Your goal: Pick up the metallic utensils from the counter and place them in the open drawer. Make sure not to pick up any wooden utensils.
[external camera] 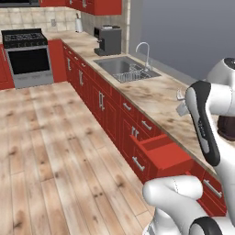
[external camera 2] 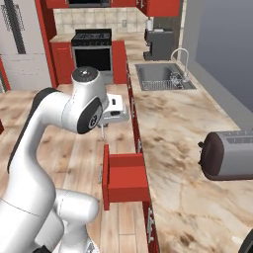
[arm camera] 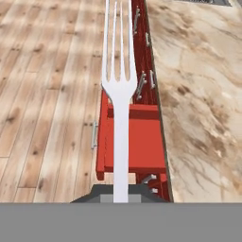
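The gripper (arm camera: 121, 197) is closed on a pale metal fork (arm camera: 121, 101), handle pinched, tines pointing away. Below it the red box drawer (arm camera: 137, 142) stands pulled out over plank wood floor (arm camera: 47, 94), its silver bar handle (arm camera: 94, 134) on the front. The beige veined counter (external camera 2: 188, 128) runs alongside, with a dark rounded toaster (external camera 2: 228, 154) and a steel sink (external camera 2: 160, 76) farther back.
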Tool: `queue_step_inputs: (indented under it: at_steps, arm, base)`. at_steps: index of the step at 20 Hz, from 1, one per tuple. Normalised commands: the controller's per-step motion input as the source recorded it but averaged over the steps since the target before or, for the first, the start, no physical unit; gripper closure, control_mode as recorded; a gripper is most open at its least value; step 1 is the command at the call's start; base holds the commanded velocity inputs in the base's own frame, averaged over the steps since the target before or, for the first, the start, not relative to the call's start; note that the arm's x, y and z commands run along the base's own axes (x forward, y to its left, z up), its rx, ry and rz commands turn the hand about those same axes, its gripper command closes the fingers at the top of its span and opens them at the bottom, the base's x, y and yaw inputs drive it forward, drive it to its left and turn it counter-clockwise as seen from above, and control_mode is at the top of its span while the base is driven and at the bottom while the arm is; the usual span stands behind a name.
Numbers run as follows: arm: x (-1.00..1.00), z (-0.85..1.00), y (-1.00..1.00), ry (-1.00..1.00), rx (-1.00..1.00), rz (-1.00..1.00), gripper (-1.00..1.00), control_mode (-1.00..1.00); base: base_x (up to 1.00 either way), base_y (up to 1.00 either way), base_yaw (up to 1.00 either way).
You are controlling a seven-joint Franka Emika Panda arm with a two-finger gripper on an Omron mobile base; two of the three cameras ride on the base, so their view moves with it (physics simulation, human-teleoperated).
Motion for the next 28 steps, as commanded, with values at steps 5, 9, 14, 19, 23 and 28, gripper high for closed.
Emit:
queue_step_inputs:
  at_steps: [5, 9, 14, 19, 23, 28]
  arm:
    - [0.71, 0.09, 0.11, 0.63, -0.32, 0.12, 1.0, -1.0]
    - [0.77, -0.13, 0.02, 0.44, -0.18, 0.13, 1.0, -1.0]
    - [0.24, -0.95, 0.02, -0.17, 0.14, 0.0, 1.0, -1.0]
    - [0.13, -1.0, 0.0, -0.32, 0.32, 0.0, 1.0, -1.0]
    - [0.26, -1.0, 0.0, -0.25, 0.28, 0.0, 1.0, -1.0]
    - [0.56, -1.0, 0.07, -0.03, 0.1, 0.0, 1.0, -1.0]
  base:
    - [0.0, 0.0, 0.0]
    - [0.0, 0.0, 0.0]
    - [0.0, 0.0, 0.0]
    - [0.0, 0.0, 0.0]
    - [0.0, 0.0, 0.0]
    - [0.0, 0.0, 0.0]
